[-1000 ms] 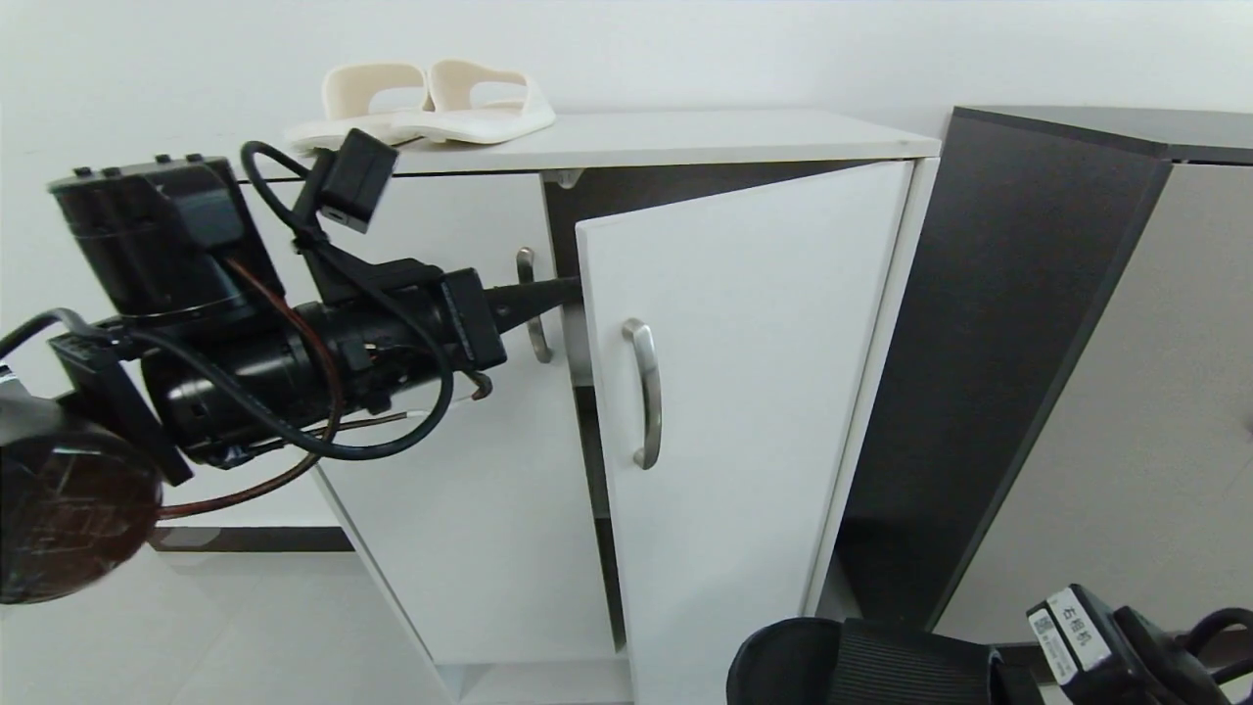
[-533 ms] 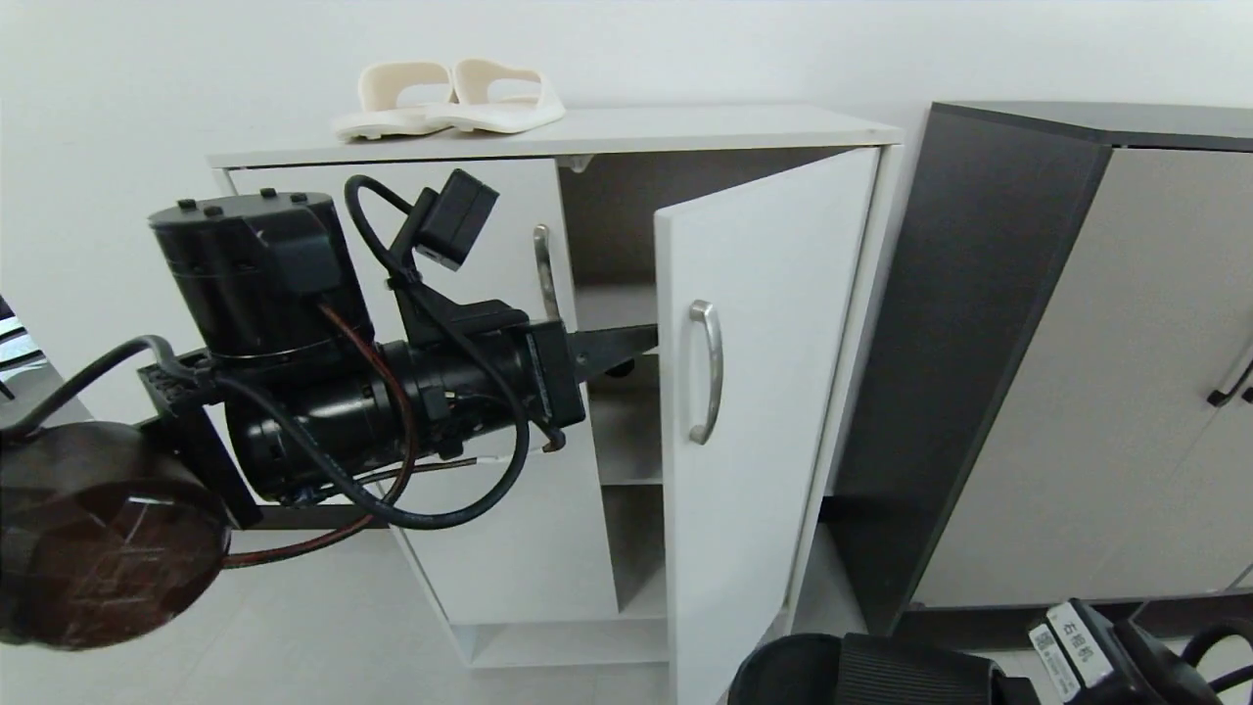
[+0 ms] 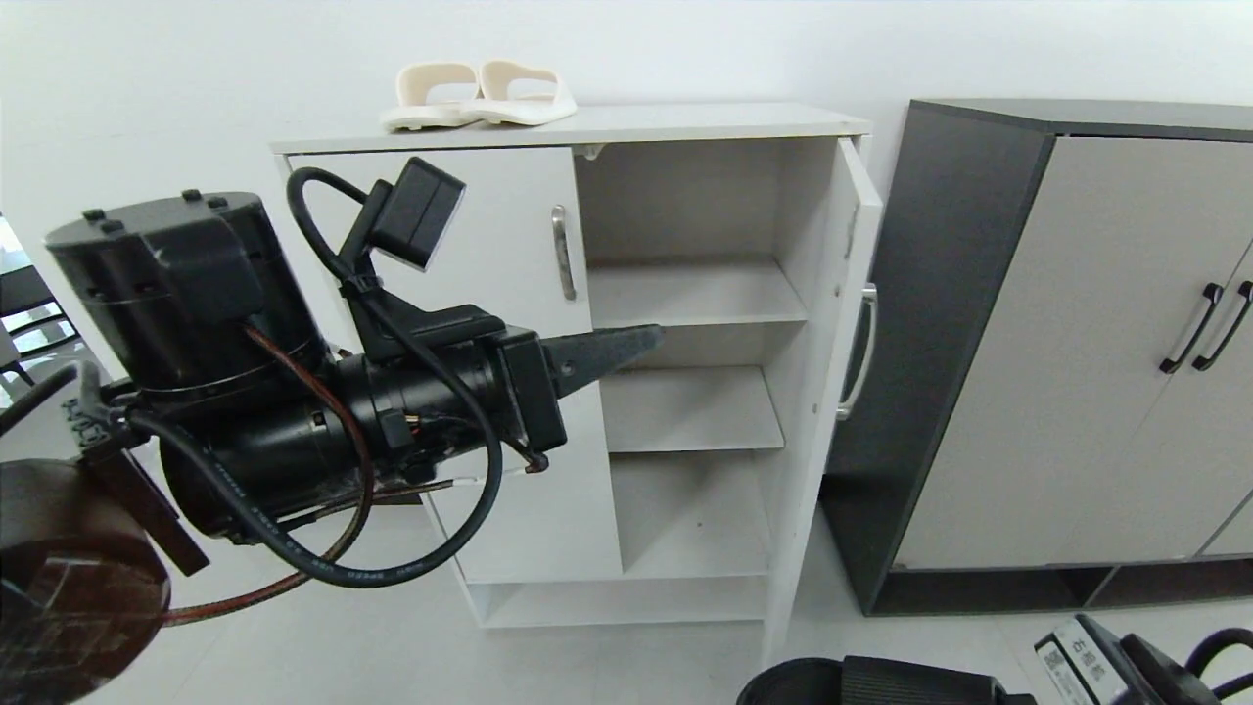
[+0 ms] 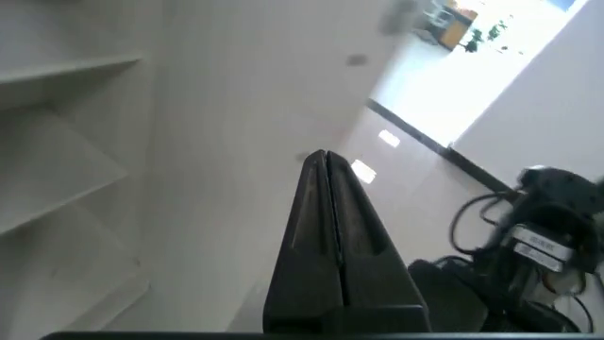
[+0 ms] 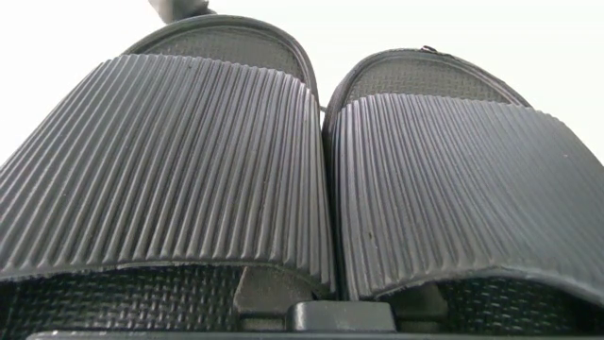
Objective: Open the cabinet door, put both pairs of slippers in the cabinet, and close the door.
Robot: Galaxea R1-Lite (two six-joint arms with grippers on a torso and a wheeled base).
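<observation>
Swung wide now, the right cabinet door stands fully open near the left gripper, fingers pressed together, empty. The right gripper clamps the black slippers.

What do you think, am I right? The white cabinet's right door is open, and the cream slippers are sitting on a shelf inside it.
Not quite. The right door is open, but the cream slippers are not on a shelf inside. They lie on top of the white cabinet, near its left end. The head view shows this.
</observation>
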